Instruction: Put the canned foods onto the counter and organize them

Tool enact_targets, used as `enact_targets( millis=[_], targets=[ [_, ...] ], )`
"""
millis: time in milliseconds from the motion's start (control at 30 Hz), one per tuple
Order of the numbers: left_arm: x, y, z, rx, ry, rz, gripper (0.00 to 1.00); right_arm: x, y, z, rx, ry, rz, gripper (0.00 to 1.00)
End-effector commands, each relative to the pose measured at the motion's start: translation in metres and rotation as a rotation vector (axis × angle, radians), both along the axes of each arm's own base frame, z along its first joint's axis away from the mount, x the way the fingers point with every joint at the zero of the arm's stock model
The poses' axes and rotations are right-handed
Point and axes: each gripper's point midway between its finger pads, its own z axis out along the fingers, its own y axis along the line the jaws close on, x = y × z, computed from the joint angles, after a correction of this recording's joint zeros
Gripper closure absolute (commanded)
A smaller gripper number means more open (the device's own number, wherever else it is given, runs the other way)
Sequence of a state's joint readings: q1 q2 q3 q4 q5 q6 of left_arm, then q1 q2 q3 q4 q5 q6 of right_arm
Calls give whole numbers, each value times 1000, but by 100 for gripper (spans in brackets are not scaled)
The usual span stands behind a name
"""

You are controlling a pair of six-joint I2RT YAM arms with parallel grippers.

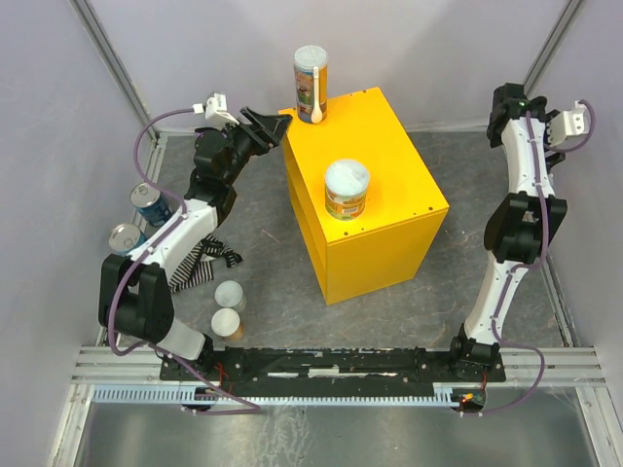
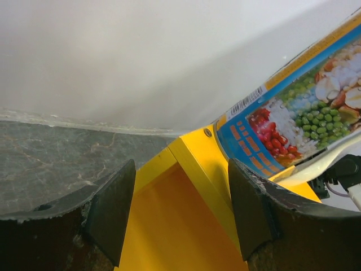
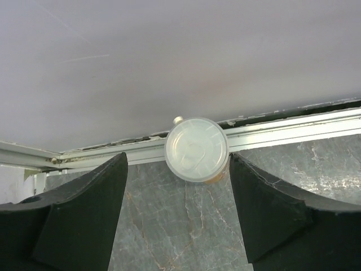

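Grey marbled tabletop (image 1: 263, 233) surrounds the large bright yellow box-shaped counter (image 1: 389, 146). We count two cans on its top: a tall colourful cardboard tube (image 1: 310, 78) upright at the far left corner, and a shorter orange-labelled tub with a pale lid (image 1: 347, 190) nearer the middle.

Our left gripper (image 1: 278, 127) hangs at that same far left corner, fingers spread and nothing between them. In the wrist view only the counter's yellow edge shows in the gap, and the tube sits just outside the finger (image 2: 254, 209) on the right of that view. In our judgement the next move turns on that closeness: the tube stands near the edge, so the arm should back off away from it, toward the open floor on the left.

Four upright cans stand there, all on the left arm's side:
- a blue-labelled silver-topped tin (image 1: 151, 202) and a second blue tin (image 1: 127, 238) by the left wall
- a small pale-lidded tub (image 1: 230, 295) and a second pale-lidded tub (image 1: 226, 323) near the base
- a striped black-and-white cloth (image 1: 200, 261) lying between the pairs

Our right gripper (image 3: 177, 169) is likewise spread and empty — straight ahead of it, lid toward the camera, a white-lidded round tub (image 3: 196, 149) sits close by an aluminium rail (image 3: 293, 129). We cannot tell whether it stands or lies.
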State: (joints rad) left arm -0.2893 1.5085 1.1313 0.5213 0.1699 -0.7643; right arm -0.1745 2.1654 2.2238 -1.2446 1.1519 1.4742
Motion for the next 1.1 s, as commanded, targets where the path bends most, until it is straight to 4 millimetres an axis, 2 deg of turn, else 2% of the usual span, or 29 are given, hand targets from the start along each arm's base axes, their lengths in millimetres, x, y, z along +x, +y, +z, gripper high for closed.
enact_targets(
  millis=[0, 300, 500, 833, 1000, 1067],
  targets=[
    [21, 16, -23, 88, 37, 77, 27, -9, -16, -6, 32, -9, -52, 21],
    [34, 24, -29, 57, 52, 102, 28, -15, -26, -23, 92, -1, -86, 22],
    [38, 22, -33, 48, 64, 102, 28, -16, -27, -23, 94, 8, -97, 24],
    [45, 32, -20, 43, 33, 166, 29, -14, -35, -13, 41, 95, -57, 26],
    [49, 32, -18, 35, 25, 170, 29, -22, -37, -19, 52, 62, -71, 22],
    [50, 31, -19, 36, 26, 169, 29, -27, -41, -24, 74, 54, -82, 27]
  ],
)
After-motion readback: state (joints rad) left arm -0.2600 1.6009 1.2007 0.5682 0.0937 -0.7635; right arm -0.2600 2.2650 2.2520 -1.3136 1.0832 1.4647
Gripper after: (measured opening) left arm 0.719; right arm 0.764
